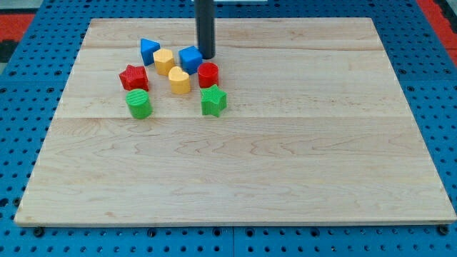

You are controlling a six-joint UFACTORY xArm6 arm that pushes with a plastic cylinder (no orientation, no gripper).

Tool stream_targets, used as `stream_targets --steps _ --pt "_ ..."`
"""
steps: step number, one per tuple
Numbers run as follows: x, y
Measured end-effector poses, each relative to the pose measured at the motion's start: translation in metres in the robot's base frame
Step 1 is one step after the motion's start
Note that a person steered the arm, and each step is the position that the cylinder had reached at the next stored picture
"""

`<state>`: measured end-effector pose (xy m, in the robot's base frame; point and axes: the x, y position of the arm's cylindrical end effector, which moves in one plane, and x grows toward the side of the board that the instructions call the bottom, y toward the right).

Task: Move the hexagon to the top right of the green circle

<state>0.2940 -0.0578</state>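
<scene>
The yellow hexagon (163, 62) sits in a cluster of blocks at the view's upper left. The green circle (139, 104) lies below and left of it, at the cluster's lower left. My tip (206, 56) is at the right edge of the blue cube (190, 58), just above the red circle (208, 74). The tip is to the right of the hexagon, with the blue cube between them.
A blue triangle (148, 50) is up left of the hexagon. A red star (133, 77) lies left, a yellow heart-like block (179, 81) in the middle, a green star (213, 101) at the lower right. The wooden board (285, 157) sits on a blue pegboard.
</scene>
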Motion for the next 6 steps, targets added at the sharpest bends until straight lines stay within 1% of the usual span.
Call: stream_targets --steps 1,3,4,5,6 --pt "-0.001 -0.043" --pt "-0.009 -0.091" --pt "0.001 -0.105" --pt "0.028 -0.105" --pt "0.05 -0.085"
